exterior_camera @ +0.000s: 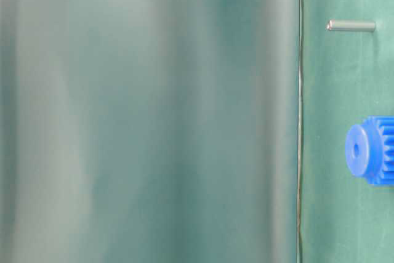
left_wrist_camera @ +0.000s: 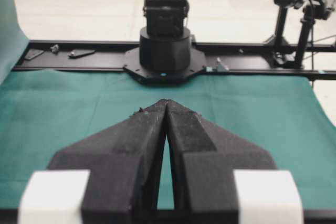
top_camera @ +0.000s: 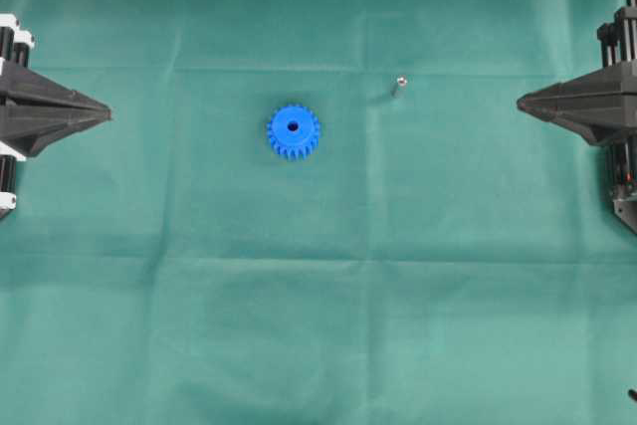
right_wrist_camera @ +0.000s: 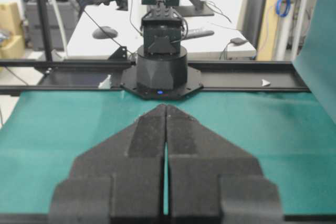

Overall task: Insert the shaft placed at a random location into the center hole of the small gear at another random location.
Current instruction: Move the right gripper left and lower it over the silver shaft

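A wrinkled green cloth (top_camera: 318, 325) covers the whole work surface. At its left edge sits the left pincer (top_camera: 107, 112), black and wedge-shaped, its two fingers pressed together at the tips and holding nothing; the left wrist view shows the same closed tips (left_wrist_camera: 166, 102). The right pincer (top_camera: 520, 102) faces it from the right edge, likewise clenched and empty, as its own wrist view confirms (right_wrist_camera: 165, 106). Between them, somewhat nearer the left pincer, lies the bright blue plastic toothed small gear (top_camera: 294, 131), flat on the cloth with its dark round center hole (top_camera: 293, 126) facing up. The tiny silver-grey metal shaft (top_camera: 398, 86) lies apart from the gear, closer to the right pincer, untouched.
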Motion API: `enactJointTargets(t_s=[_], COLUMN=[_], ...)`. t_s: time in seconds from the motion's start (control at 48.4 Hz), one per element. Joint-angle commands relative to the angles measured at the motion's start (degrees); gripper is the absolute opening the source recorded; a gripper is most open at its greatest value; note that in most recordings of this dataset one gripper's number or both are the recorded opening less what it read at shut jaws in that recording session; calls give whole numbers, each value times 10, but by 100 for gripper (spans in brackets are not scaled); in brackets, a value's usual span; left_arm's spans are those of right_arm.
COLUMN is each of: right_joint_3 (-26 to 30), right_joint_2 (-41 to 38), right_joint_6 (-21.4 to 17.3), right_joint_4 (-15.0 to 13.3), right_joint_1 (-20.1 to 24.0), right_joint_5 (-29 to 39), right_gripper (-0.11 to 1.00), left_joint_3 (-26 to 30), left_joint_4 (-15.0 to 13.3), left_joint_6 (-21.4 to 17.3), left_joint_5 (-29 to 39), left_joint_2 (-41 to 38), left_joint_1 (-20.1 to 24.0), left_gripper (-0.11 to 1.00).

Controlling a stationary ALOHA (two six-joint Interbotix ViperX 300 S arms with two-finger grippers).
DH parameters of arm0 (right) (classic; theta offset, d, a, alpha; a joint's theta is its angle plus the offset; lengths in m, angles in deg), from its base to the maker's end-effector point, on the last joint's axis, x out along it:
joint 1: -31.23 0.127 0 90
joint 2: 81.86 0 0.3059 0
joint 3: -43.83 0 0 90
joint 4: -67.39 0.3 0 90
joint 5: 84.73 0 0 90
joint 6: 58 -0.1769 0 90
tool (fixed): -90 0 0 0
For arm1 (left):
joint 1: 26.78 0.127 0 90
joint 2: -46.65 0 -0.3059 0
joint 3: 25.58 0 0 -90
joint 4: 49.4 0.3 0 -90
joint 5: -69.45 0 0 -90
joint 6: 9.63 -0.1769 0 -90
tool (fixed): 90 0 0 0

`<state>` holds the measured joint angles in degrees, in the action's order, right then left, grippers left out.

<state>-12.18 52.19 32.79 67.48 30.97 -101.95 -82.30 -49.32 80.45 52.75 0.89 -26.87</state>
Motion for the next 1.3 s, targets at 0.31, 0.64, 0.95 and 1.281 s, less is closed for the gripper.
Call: enactJointTargets(t_s=[0.31,0.64,0.95,1.281], right_joint_3=[16,10,11,26], right_joint_2=[-36,-169,-362,-528], right_joint_6=[-5,-6,2,2], right_joint_4=[0,1,5,22], right_joint_1=[-18,-93,-131,-159], right_joint_5=[30,-43,-145,-243], right_gripper=[1,35,81,81], left_joint_3=[17,16,16,15], left_joint_4=[9,10,10,9], left_joint_6=[-1,-1,-1,0], left_joint_5=[2,8,11,17], left_joint_2=[-7,-7,-7,-8], left_joint_1=[2,2,1,1], left_gripper=[0,0,0,0])
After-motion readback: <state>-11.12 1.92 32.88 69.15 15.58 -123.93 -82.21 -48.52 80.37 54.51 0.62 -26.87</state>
